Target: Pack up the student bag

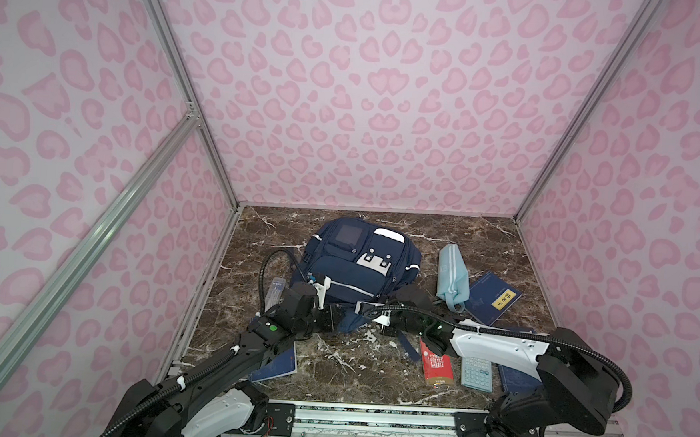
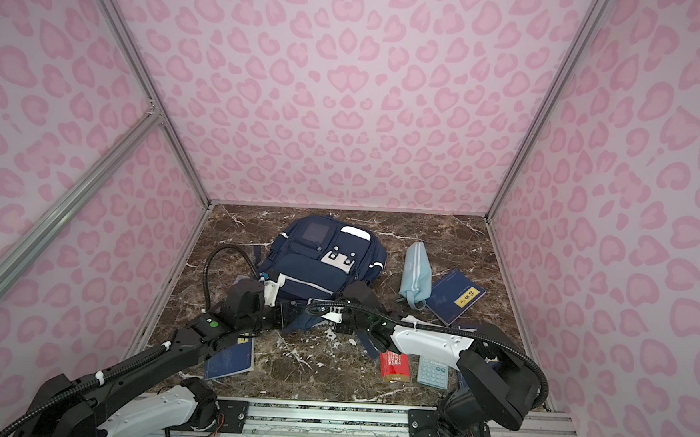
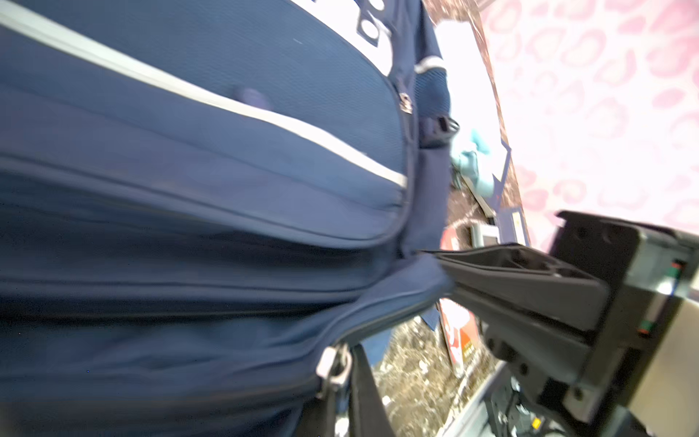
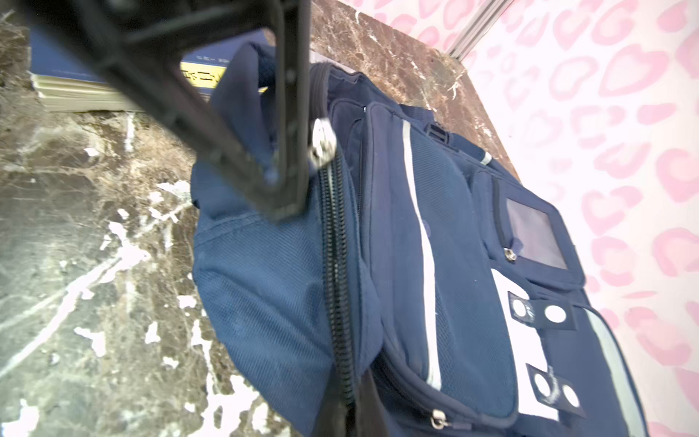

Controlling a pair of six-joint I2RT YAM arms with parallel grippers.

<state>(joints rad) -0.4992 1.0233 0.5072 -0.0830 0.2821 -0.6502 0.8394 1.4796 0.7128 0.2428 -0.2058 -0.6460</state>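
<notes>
Left gripper [image 3: 444, 274] clamped tight on silver zipper pull on main zip of student bag [image 3: 196, 181]. Right gripper [image 4: 281, 189] likewise closed, pinching navy fabric flap of student bag at edge of main zip, away from zipper pull [image 4: 322, 148]. Student bag lies flat, front pockets up, toward back centre of marble table [image 1: 351, 369] in both top views. Right of it: light-blue pouch [image 1: 453, 276], navy book [image 1: 493, 297]. Nearer front: red packet [image 1: 435, 364], calculator [image 1: 476, 373]
</notes>
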